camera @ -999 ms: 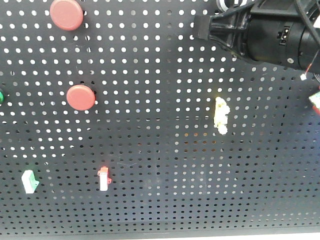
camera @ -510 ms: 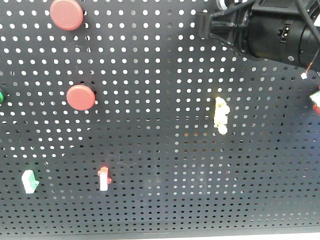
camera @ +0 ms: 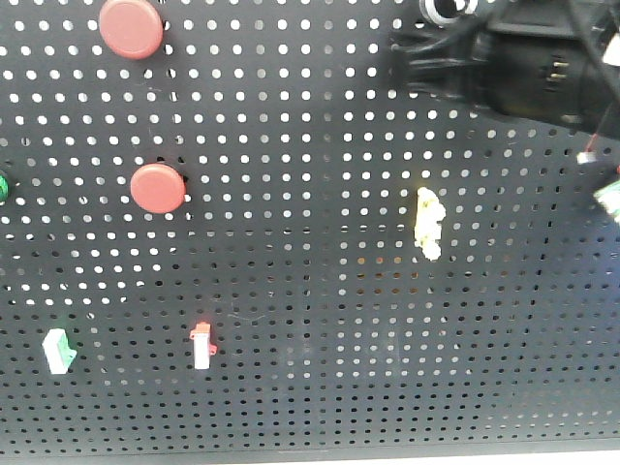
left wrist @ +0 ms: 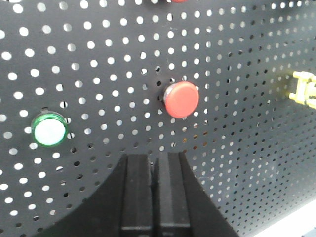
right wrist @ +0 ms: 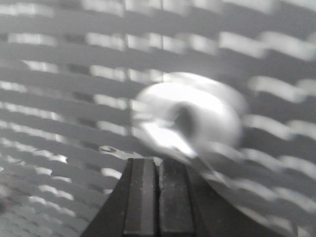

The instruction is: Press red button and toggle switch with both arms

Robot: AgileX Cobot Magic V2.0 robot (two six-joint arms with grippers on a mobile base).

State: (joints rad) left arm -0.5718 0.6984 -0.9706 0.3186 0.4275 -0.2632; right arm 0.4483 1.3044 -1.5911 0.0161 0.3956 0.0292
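Lying just above and slightly right of the closed, empty right tool point(right wrist: 158, 165), the toggle switch point(right wrist: 190, 118) is near; the left tool point(left wrist: 158, 160) is closed too.

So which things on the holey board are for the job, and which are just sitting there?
For the job: the bigger red button, the toggle switch, the left tool and the right tool, both shut.

Just there: the smaller red button, the green button, the yellow knobbly piece, the white switch with a red tip, the white switch with a green tip.
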